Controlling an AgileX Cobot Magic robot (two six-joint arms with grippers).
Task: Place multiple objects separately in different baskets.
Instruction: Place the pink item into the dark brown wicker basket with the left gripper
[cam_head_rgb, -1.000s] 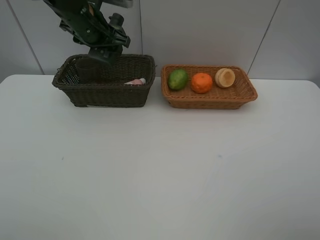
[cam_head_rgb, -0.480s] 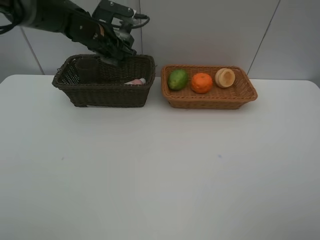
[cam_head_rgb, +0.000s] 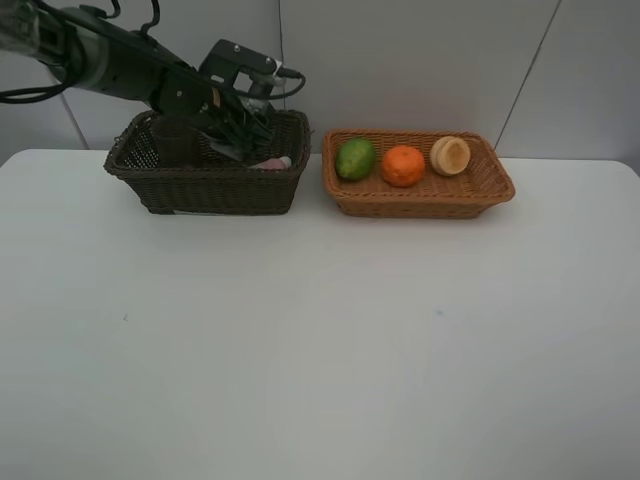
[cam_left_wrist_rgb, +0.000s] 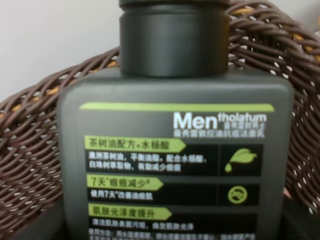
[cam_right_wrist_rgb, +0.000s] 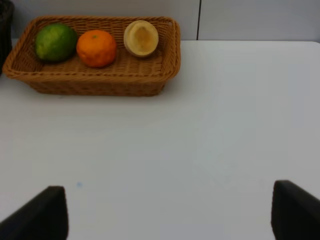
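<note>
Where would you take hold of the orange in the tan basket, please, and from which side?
Judging by the pictures, grip the orange across its middle, coming straight down from above. It is round and sits between the green fruit and the pale round fruit, with the tan basket walling its front and back. Close the fingers front to back, where small gaps appear.

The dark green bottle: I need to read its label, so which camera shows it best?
The left wrist view: the dark green bottle fills the frame, label facing the camera, dark basket weave behind. In the exterior high view the left gripper hides it over that basket. The right wrist view misses it.
</note>
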